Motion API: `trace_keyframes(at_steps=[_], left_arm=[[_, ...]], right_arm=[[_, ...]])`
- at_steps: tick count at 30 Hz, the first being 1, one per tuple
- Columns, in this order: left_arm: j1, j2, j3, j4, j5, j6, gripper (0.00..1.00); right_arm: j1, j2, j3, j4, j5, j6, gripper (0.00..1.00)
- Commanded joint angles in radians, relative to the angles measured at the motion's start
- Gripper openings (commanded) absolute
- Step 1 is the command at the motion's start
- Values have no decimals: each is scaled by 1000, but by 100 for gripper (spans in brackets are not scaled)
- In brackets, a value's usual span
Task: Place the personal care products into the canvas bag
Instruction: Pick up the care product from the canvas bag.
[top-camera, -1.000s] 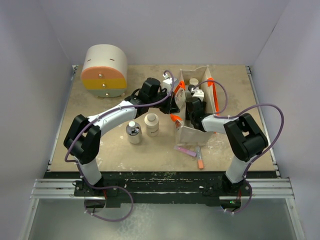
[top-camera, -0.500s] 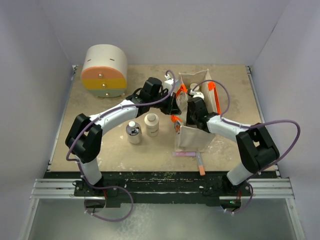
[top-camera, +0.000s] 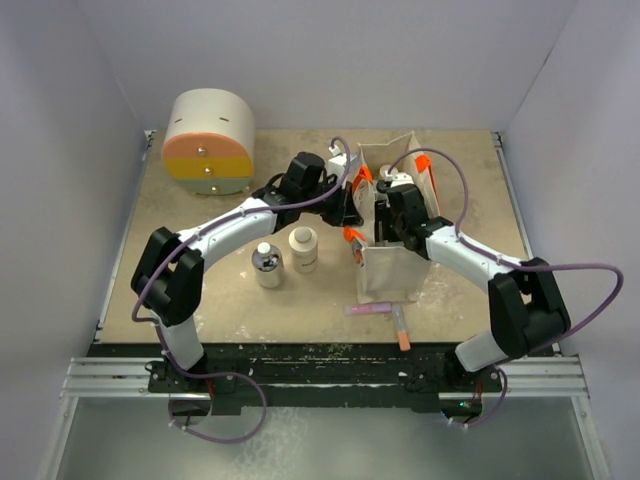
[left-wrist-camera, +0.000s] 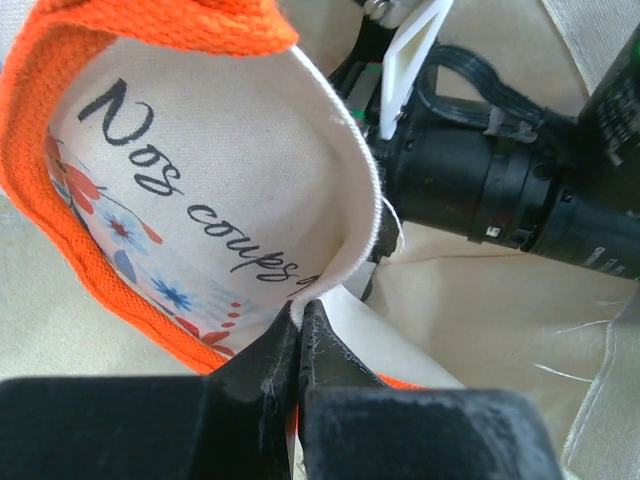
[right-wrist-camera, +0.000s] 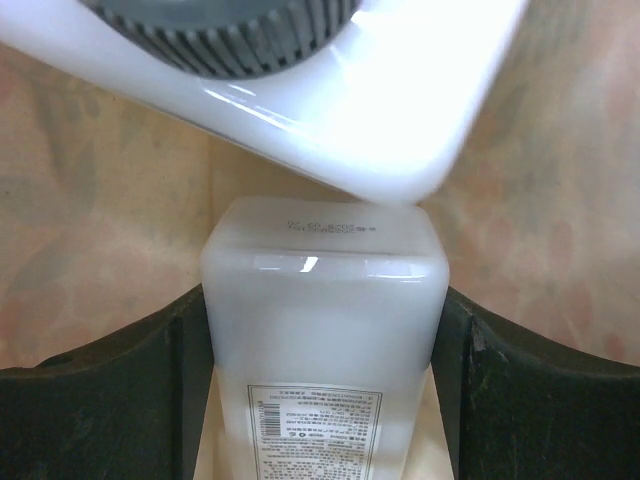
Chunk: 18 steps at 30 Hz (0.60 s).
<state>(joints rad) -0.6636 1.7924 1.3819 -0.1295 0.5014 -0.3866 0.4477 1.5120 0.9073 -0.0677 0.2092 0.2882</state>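
The left gripper (left-wrist-camera: 298, 325) is pinched tight on the rim of the beige canvas bag with orange handles (top-camera: 385, 272). Down inside it, the right gripper (right-wrist-camera: 325, 330) clasps a white rectangular plastic bottle (right-wrist-camera: 322, 265).

Robot lab booth: plain white walls (top-camera: 330, 60) enclose scuffed table (top-camera: 300, 300) (aluminium rails (top-camera: 100, 378) along near edge)

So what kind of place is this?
Probably a robot test booth in a lab, not a home: plain white walls box in a scuffed table, and the left arm and right arm are bolted to a metal rail.
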Motion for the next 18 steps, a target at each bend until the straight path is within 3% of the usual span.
trace_keyframes(at_steps=[1,18], left_arm=[[19,-7,62,39,-152,5,0],[15,74,134,24,-258,123,0]], right_arm=[[-31,-110,91,80,-39,-113,0],[-80,-187,127,195,-86,-211,0]])
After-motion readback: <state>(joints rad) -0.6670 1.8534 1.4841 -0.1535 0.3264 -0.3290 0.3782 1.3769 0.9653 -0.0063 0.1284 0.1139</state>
